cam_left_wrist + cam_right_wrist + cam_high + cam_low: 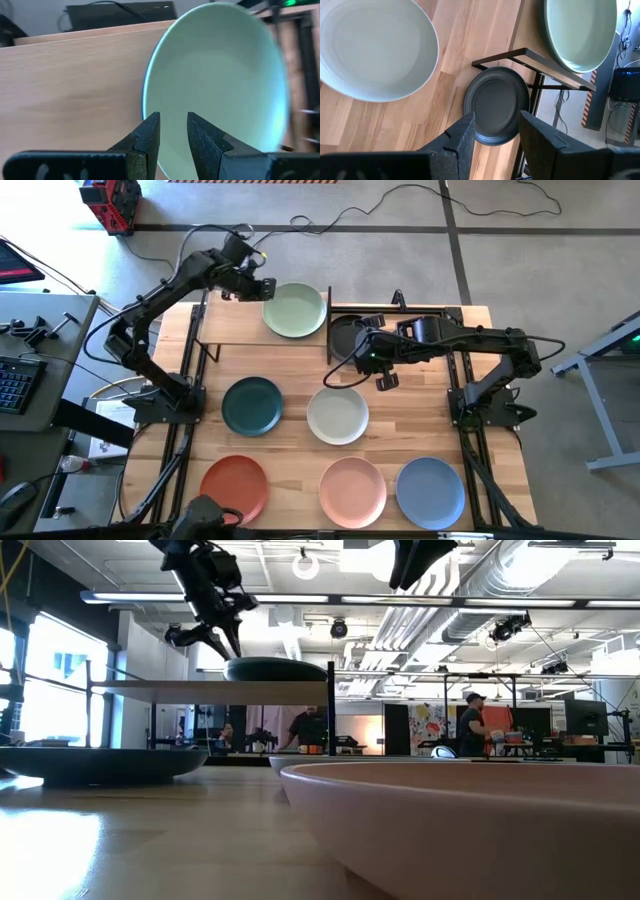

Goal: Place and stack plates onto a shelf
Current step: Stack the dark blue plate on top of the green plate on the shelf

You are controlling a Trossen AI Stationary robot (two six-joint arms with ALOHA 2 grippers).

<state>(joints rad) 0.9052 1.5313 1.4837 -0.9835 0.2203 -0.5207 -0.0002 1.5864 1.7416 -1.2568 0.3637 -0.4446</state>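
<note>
The shelf stands at the table's far side, and a pale green plate rests flat on its right end. My left gripper hovers open just over that plate's left rim; in the low view its fingers stand clear above the plate. A charcoal plate lies on the table beside the shelf's right end. My right gripper hangs open above it, pointing steeply down, with nothing between its fingers.
Dark teal and off-white plates lie mid-table. Terracotta, pink and blue plates line the near edge. The shelf's left half is bare board. People move in the room beyond the table.
</note>
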